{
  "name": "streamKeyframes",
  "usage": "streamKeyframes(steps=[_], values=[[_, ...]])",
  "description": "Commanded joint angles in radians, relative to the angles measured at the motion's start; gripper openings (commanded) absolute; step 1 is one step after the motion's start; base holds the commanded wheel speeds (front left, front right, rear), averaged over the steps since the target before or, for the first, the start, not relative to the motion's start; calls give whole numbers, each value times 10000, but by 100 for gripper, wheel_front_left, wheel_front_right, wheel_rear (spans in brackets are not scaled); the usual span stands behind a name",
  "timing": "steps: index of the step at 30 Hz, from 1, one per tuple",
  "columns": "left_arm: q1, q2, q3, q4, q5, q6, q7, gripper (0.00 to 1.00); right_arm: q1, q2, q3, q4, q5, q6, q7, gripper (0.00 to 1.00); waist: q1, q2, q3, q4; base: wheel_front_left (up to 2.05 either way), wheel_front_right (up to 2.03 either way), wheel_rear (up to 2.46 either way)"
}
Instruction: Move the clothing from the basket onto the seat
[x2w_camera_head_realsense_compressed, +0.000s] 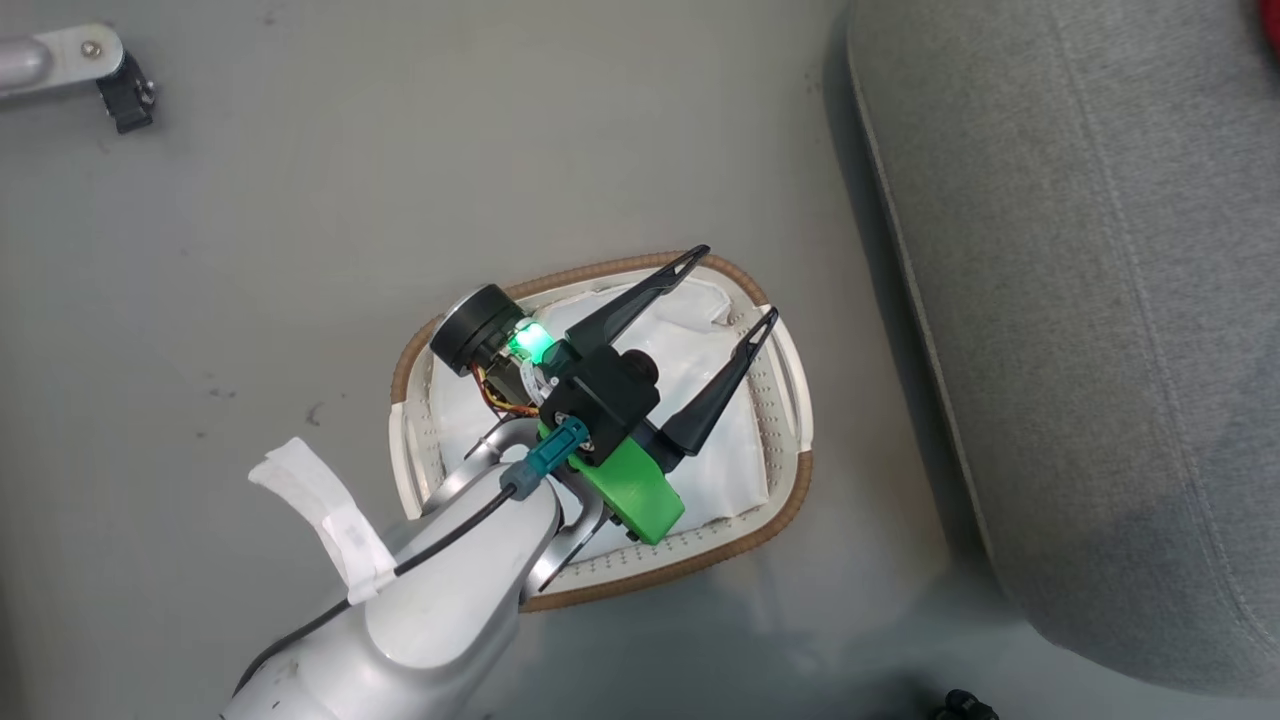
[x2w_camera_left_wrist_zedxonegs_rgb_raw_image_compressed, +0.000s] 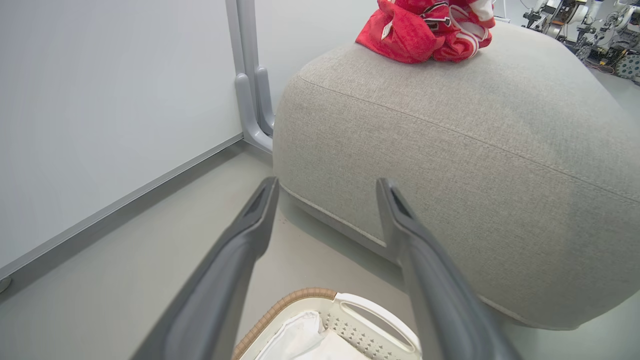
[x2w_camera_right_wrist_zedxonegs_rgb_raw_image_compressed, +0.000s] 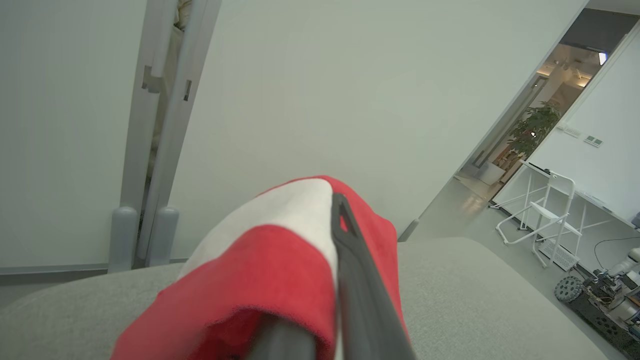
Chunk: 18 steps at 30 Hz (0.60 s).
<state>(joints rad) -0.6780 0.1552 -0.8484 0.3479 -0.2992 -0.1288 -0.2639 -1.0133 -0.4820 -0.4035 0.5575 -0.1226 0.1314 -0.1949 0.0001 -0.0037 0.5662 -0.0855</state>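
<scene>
Even, diffuse overhead light in all views, moderately bright, no hard glare; in the head view a soft shadow lies on the floor (x2w_camera_head_realsense_compressed: 500, 150) along the near edge of the seat (x2w_camera_head_realsense_compressed: 1080, 300), with a fainter one below the basket (x2w_camera_head_realsense_compressed: 690, 555). Left wrist view: sharp at distance, wall lines bowed by the wide lens, the left gripper (x2w_camera_left_wrist_zedxonegs_rgb_raw_image_compressed: 327, 181) smeared toward the bottom edge. Right wrist view: the clothing (x2w_camera_right_wrist_zedxonegs_rgb_raw_image_compressed: 260, 260) close to the lens and out of focus, the doorway (x2w_camera_right_wrist_zedxonegs_rgb_raw_image_compressed: 550, 100) at upper right warmer and brighter

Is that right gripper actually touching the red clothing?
Touching. The right wrist view shows the red-and-white clothing bunched around the right gripper, which is shut on it.
</scene>
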Motion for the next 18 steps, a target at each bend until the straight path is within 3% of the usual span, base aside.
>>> streamKeyframes(steps=[1, 9, 12, 13, 14, 18], values=[[-167, -48, 72, -21, 72, 8, -7, 100, 449, 131, 101, 257, -197, -14, -180, 0, -1, 37, 676, 580, 0, 0, 0], [-181, -109, 388, 84, 188, 4, -7, 100, 1551, 731, 31, 995, -280, -14, -649, 0, -1, 37, 682, 350, 0, 0, 0], [-97, -124, 506, 150, 171, 1, -7, 100, 1728, 960, 120, 996, -290, -14, -687, 47, -1, 37, 616, 212, 0, 0, 0], [-30, -113, 548, 181, 157, 0, -9, 100, 1761, 1074, 232, 1014, -208, -14, -699, 76, -1, 37, 566, 147, 0, 0, 0], [26, -115, 587, 194, 127, -1, -7, 100, 1792, 1127, 355, 992, -139, -14, -702, 100, -1, 37, 529, 97, 0, 0, 0], [212, -71, 917, 203, 49, 14, -7, 100, 2095, 1197, 870, 697, -38, -14, -712, 100, -1, 37, 296, -143, 0, 0, 0]])
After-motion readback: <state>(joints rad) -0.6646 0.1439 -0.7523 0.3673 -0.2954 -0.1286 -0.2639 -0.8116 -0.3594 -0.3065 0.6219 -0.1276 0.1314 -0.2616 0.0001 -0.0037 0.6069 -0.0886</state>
